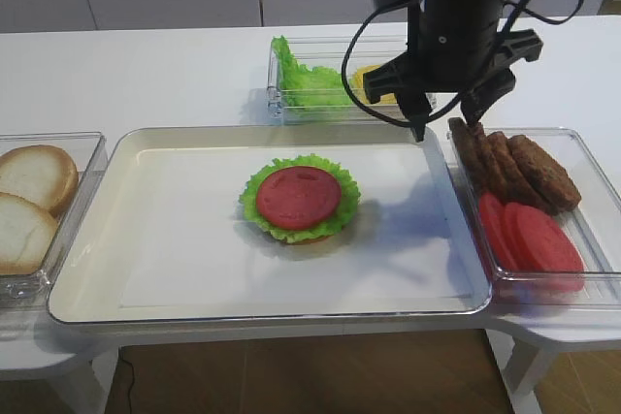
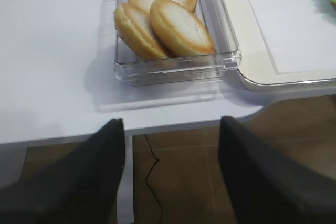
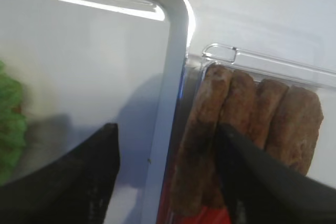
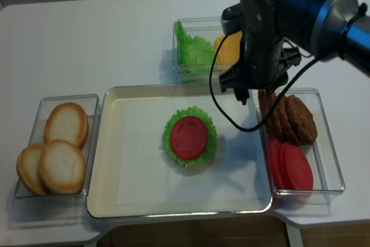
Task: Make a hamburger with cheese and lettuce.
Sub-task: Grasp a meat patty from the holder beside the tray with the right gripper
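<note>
Currently, step in hand: the patty pick; the hamburger so far shows bun base, lettuce ruffle and a tomato disc on top, with no patty and no cheese on it.
Hamburger place: near the middle of the white tray, well apart from every bin.
Right gripper: jaws apart and empty, hanging over the tray's 1 o'clock corner; in the wrist view one fingertip stands over the tray, the other over the nearest patty.
Patties: four brown discs leaning on edge in the clear bin at 3 o'clock of the tray, tomato slices at its near end.
Cheese: yellow slices in the rear bin at 12 o'clock, partly hidden behind the arm, beside the loose lettuce.
Left gripper: fingers apart, nothing between them, parked off the table edge by the bun bin at 9 o'clock.
Next move, as I judge it: shift toward 3 o'clock so the jaws straddle one patty only, descend, close; the leaning stack could give two.
</note>
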`<state>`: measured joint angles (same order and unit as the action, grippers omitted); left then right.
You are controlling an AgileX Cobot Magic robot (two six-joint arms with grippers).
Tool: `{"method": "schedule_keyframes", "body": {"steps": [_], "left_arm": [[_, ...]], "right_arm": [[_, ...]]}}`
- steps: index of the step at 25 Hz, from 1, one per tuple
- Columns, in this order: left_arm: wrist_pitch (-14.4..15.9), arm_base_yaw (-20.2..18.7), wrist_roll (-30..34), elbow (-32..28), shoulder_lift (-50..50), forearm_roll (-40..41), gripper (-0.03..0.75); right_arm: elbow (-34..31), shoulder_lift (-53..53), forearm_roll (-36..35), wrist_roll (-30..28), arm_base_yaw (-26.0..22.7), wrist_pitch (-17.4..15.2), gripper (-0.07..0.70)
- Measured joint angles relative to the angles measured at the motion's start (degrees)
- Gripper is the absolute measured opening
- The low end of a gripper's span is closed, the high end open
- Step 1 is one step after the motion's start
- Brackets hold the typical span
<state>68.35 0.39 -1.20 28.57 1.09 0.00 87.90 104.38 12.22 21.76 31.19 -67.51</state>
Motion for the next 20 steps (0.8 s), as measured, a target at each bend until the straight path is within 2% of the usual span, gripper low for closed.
{"method": "schedule_keyframes", "body": {"steps": [10,14,20], "left_arm": [[0.0,0.0,0.0,0.0,0.0,0.0,0.423],[0.0,0.0,0.0,0.0,0.0,0.0,0.423],[0.0,0.0,0.0,0.0,0.0,0.0,0.423]], "right_arm": [[0.5,1.7,1.3,0.0,0.0,-1.6,0.422],[0.5,1.8,1.9,0.0,0.1,-1.8,0.345],[0.5,1.8,2.7,0.0,0.1,-2.3,0.173]]}}
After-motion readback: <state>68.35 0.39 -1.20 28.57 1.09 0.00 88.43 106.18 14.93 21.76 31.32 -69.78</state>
